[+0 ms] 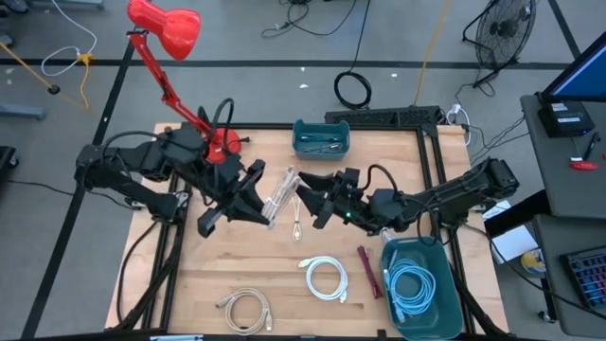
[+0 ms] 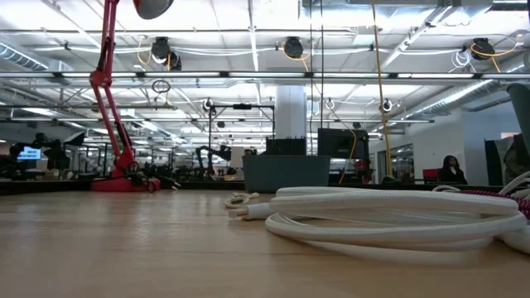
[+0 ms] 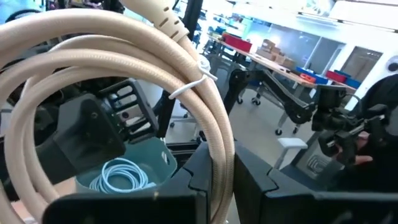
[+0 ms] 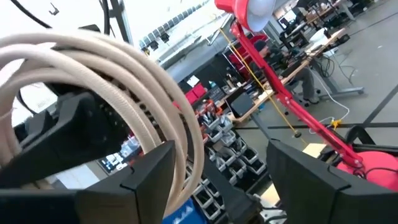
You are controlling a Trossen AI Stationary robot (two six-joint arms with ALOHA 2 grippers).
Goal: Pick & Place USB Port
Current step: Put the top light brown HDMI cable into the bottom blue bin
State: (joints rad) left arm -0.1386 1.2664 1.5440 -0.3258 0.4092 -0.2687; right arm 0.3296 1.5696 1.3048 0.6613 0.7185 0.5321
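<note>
My left fingers (image 1: 268,201) clamped on beige cable coil (image 1: 281,192); right fingers (image 1: 308,197) apart. Three more coils, two teal bins, wooden table (image 1: 237,260).

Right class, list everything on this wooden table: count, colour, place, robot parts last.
held beige coiled cable: one, beige, above table centre
loose beige coiled cable: one, beige, near edge, left
white coiled cable: one, white, near edge, middle
light blue coiled cable: one, light blue, inside large bin
large teal plastic bin: one, teal, near right corner
small teal plastic tray: one, teal, far edge, contents unclear
dark red bundled cable: one, dark red, beside large bin
red desk lamp: one, red, far left corner
left gripper: dark, jaws shut on held cable
right gripper: dark, jaws open around it
</note>
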